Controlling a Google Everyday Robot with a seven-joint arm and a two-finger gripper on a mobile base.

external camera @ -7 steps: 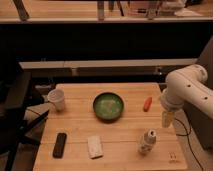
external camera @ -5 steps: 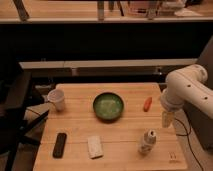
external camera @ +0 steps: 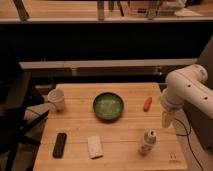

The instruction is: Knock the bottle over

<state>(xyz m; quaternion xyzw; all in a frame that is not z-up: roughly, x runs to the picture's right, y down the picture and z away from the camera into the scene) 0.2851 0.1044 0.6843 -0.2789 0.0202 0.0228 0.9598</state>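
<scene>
Bottle (external camera: 147, 141) standing upright near front-right corner of table (external camera: 120, 137), long axis vertical. Gripper (external camera: 167, 119) hanging, pointing down, over right table edge, near the bottle; bottle sitting nearer front edge and further inward. 1 arm (external camera: 187, 87) bending downward from elbow. Whether gripper is open or closed: cannot tell.

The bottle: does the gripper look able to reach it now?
Probably yes. The gripper hangs close to the upright bottle, slightly behind it, and nothing stands between them.
</scene>
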